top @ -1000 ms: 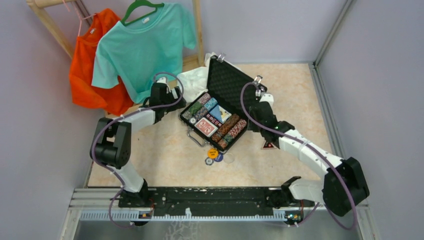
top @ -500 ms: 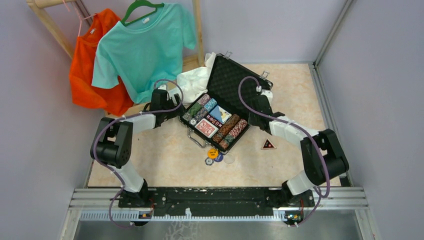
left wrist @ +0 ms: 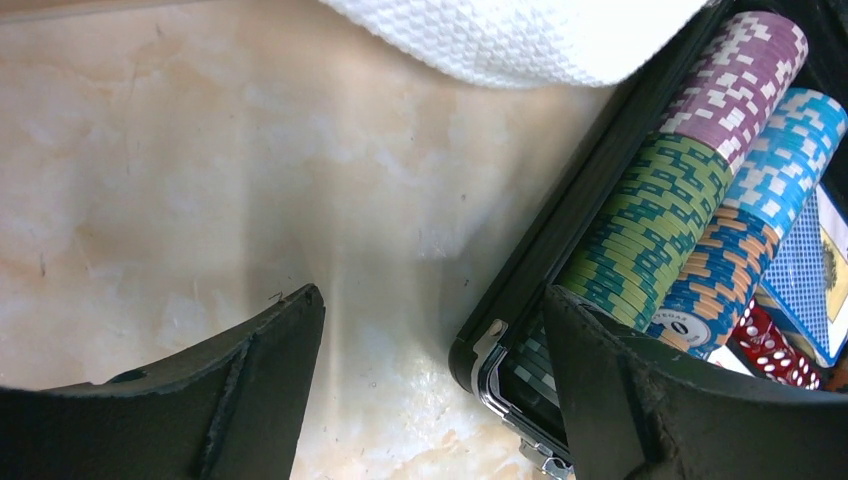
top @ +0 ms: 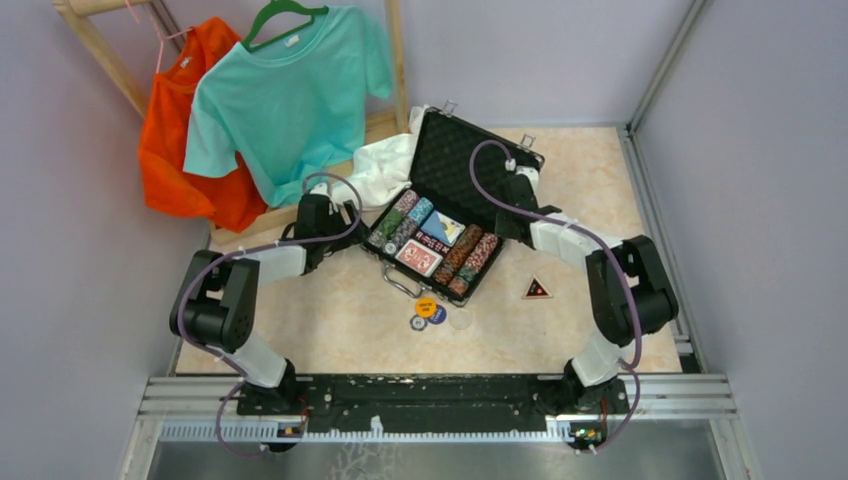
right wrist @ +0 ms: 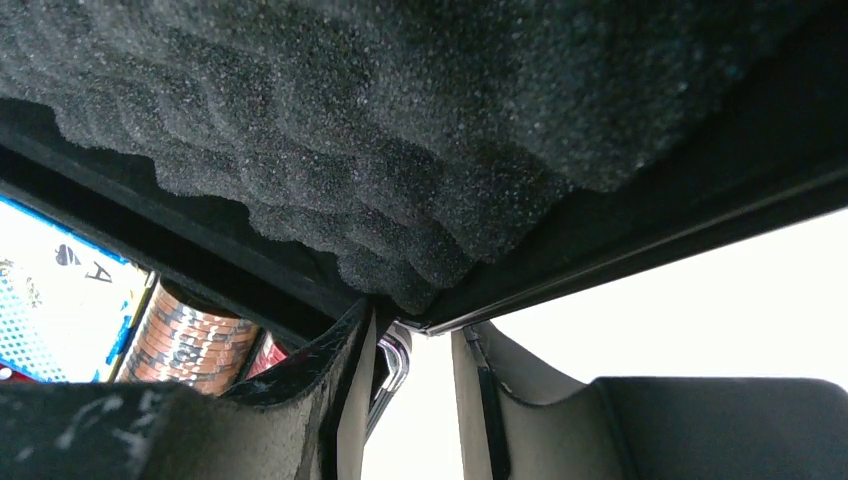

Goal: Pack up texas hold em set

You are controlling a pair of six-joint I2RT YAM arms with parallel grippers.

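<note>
Case (top: 462,165) open at mid-desk, nearer the far edge, chips (left wrist: 650,230) racked in the tray, lid reared up toward the far edge. Over the last second: lid's top edge carried a little farther back. Right arm folded in, right gripper (right wrist: 412,330) now tucked under the lid's right rim, fingers narrowly apart; whether clamping anything, impossible to tell. Left gripper (left wrist: 432,300) lowered beside the tray's left corner, spread wide, holding nothing. Probably bracing the tray and readying the lid. Still outside, toward the near edge: round buttons (top: 428,312) and a triangle marker (top: 537,289). Shutting now looks premature.
</note>
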